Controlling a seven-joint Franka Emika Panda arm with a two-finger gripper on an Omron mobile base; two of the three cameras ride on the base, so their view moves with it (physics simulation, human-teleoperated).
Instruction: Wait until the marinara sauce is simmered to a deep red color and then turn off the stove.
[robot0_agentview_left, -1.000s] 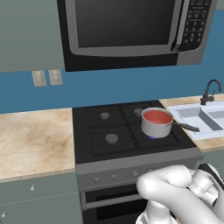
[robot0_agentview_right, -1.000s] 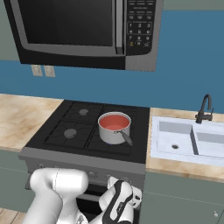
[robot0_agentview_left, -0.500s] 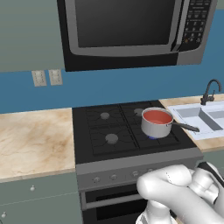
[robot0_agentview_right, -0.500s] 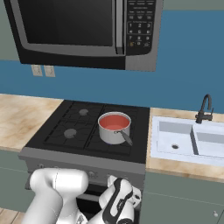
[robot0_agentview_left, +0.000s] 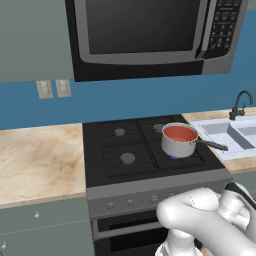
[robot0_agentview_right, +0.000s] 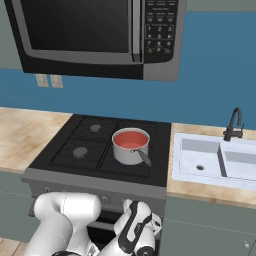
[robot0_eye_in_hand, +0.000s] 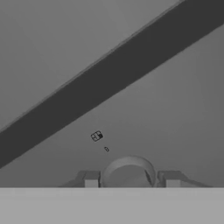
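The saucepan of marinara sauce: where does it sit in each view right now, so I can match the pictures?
Left base view: saucepan right of centre, on the stove's front right burner, handle pointing right toward the sink.
Right base view: saucepan at centre, same burner, handle toward the camera and right.
Hand view: flat grey surfaces, no saucepan.
Shared landmark: the microwave above the stove.

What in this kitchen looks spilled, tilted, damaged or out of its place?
Nothing stands out. The saucepan sits upright on the stove, on its right side, with the marinara sauce level inside and no splashes on the grates. Its handle points toward the sink but ends short of it.
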